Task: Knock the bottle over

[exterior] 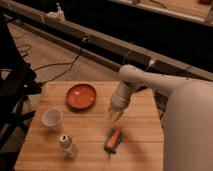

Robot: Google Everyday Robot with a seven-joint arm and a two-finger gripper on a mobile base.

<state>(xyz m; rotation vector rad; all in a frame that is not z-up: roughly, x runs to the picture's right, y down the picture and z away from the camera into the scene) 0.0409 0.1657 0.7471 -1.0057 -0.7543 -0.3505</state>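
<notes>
The bottle (68,145) is small, pale plastic with a dark round cap. It stands upright near the front left of the wooden table (90,122), just in front of the white cup (52,119). My gripper (116,115) hangs over the middle of the table on the white arm, pointing down, to the right of the bottle and well apart from it. It holds nothing that I can see.
An orange-red bowl (81,96) sits at the back of the table, left of the gripper. An orange and dark tool (113,140) lies just in front of the gripper. Cables and dark equipment lie on the floor to the left.
</notes>
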